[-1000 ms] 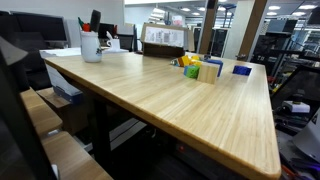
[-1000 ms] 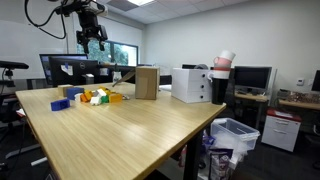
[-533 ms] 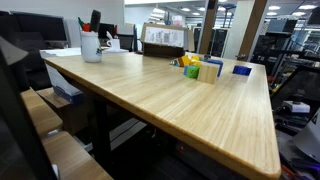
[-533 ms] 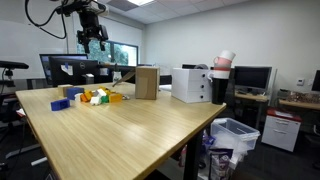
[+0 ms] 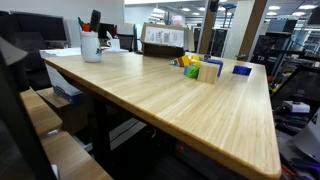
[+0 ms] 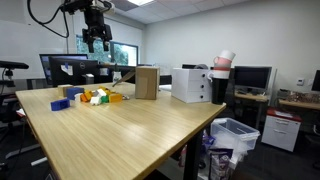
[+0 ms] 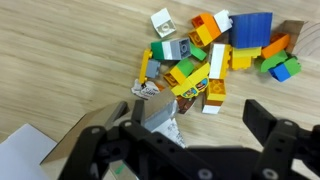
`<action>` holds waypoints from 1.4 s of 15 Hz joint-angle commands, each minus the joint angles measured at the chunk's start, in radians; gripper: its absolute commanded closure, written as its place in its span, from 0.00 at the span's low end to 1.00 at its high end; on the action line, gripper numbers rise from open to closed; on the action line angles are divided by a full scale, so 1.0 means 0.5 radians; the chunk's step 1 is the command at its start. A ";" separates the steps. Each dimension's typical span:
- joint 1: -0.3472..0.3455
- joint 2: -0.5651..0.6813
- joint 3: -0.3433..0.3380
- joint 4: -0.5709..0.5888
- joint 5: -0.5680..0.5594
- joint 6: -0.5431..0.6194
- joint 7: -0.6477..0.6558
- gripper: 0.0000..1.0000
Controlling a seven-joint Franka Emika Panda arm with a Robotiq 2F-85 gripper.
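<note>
A pile of coloured toy blocks (image 7: 205,60) lies on the wooden table (image 7: 80,60), with a larger blue block (image 7: 250,30) at its far edge. My gripper (image 7: 198,116) hangs high above the pile, open and empty; its black fingers (image 7: 262,118) frame the bottom of the wrist view. In an exterior view the gripper (image 6: 97,38) hangs well above the blocks (image 6: 90,97) at the table's far end. The same pile (image 5: 200,68) and blue block (image 5: 242,69) show in the exterior view without the arm.
A cardboard box (image 6: 146,82) stands next to the blocks, a white case (image 6: 190,84) beside it. A white mug with pens (image 5: 91,45) stands at a far corner. A bin (image 6: 235,135) sits on the floor. The white case shows at the lower left of the wrist view.
The arm has shifted slightly sideways high above the blocks. The gripper stays open, and the blocks have not moved.
</note>
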 commanded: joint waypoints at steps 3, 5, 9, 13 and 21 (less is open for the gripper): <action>-0.043 -0.122 -0.005 -0.083 0.050 0.004 -0.067 0.00; -0.048 -0.166 -0.014 -0.120 0.044 0.025 -0.074 0.00; -0.044 -0.298 -0.039 -0.239 0.011 0.111 -0.154 0.00; -0.059 -0.378 -0.050 -0.320 -0.022 0.109 -0.181 0.00; -0.157 -0.359 -0.049 -0.366 -0.115 0.034 -0.048 0.00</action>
